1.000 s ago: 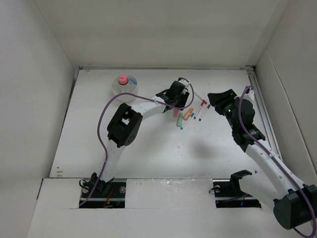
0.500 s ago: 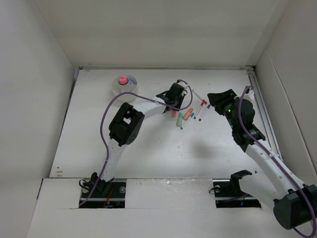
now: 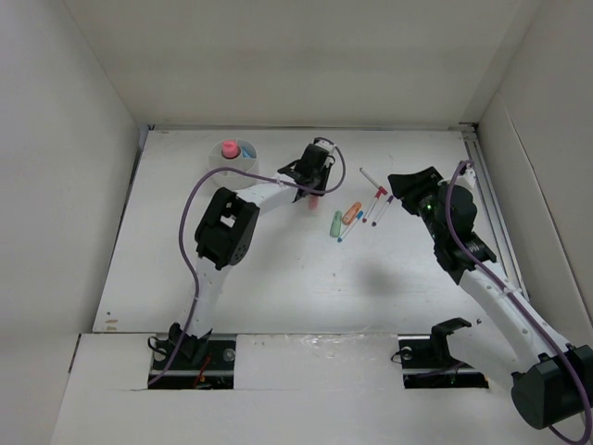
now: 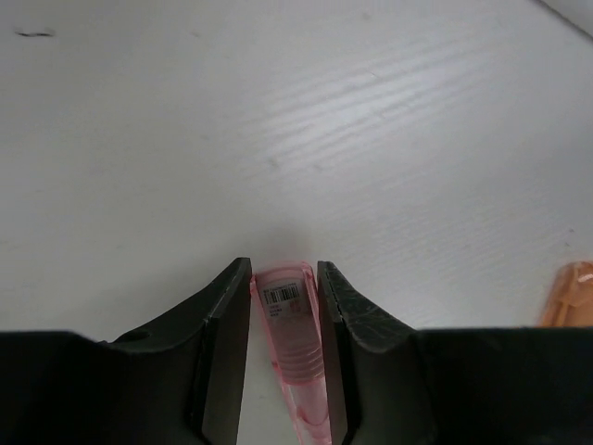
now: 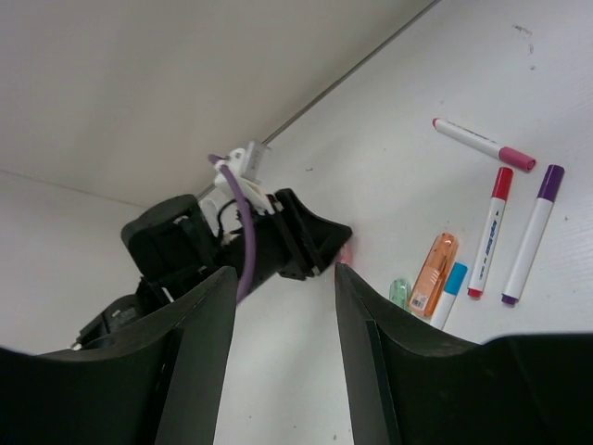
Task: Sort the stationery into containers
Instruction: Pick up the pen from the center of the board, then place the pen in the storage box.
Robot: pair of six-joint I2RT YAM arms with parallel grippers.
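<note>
Jaws of the left gripper (image 4: pixel 283 267) are pinched on the pink capsule piece (image 4: pixel 296 348). Since a second ago this gripper has shifted up and left in the top view. It has gone away from the loose stationery at centre-right and toward the white divided bowl (image 3: pixel 215 167) at upper left. The pink piece went with it, leaving its old spot beside the green piece (image 3: pixel 335 222). Green piece, orange piece (image 3: pixel 351 212) and the pens (image 3: pixel 378 202) are unmoved.

Right gripper (image 5: pixel 283 278) is spread wide and holds nothing, in the same place as before (right of the pens). The bowl holds the pink-topped item (image 3: pixel 229 148).

Barcode sticker (image 4: pixel 283 295) on the pink piece; print too small to read.
</note>
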